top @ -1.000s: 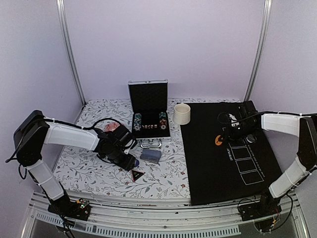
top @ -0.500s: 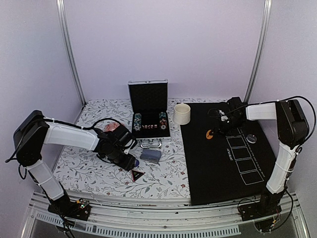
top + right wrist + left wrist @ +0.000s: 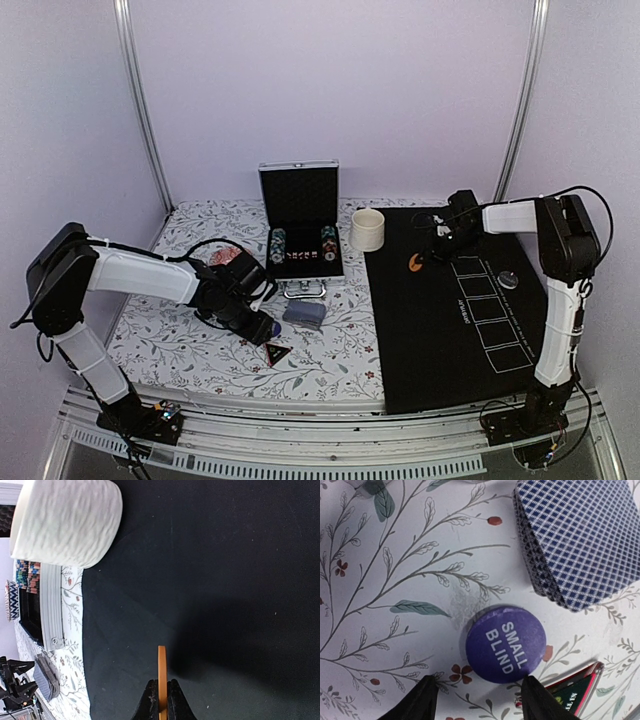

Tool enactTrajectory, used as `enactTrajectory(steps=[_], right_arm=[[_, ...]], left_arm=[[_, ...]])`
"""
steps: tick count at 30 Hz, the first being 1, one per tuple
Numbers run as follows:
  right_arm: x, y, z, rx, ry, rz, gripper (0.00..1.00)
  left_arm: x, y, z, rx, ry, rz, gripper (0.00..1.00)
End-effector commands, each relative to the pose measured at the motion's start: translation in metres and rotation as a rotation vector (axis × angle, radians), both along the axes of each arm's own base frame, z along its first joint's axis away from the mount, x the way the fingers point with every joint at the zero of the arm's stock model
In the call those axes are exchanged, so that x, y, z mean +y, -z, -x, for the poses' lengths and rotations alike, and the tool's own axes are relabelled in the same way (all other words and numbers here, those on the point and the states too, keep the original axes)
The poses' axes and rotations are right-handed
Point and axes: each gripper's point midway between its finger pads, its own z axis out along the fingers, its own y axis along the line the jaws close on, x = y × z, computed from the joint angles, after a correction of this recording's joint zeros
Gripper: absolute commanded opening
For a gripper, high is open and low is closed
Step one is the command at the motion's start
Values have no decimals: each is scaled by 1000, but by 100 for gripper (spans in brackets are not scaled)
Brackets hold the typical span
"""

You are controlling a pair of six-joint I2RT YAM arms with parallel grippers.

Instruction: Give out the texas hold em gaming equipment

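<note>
Right pincer (image 3: pixel 161 702) clamps the orange disc (image 3: pixel 162 670) by its thin edge, could slip; left pincer (image 3: pixel 479 701) open over the SMALL BLIND disc (image 3: pixel 506 644) beside the deck (image 3: pixel 580 540), might skid it.

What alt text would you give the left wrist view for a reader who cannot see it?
A dark blue disc printed SMALL BLIND lies on a floral cloth, just ahead of the open left gripper. A card deck with blue-check backs sits upper right, apart from it; the corner of a red-edged marker shows lower right.
</note>
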Motion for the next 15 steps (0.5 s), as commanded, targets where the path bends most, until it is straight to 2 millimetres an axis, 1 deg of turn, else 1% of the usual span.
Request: enactTrajectory(steps=[1, 4, 6, 8, 11, 15], right_arm=[[-9, 8, -10, 12, 19, 34, 14], [-19, 15, -12, 21, 43, 89, 34], [-25, 17, -11, 23, 55, 127, 42], [-30, 16, -11, 19, 64, 156, 51], [-37, 9, -8, 4, 75, 194, 58], [-44, -15, -5, -50, 88, 244, 64]], left_arm=[[27, 26, 38, 172, 9, -81, 61], [22, 22, 38, 161, 32, -65, 63], [19, 19, 36, 153, 41, -54, 66], [17, 16, 34, 146, 48, -43, 72], [10, 13, 32, 141, 61, -19, 78], [3, 11, 27, 133, 76, -5, 82]])
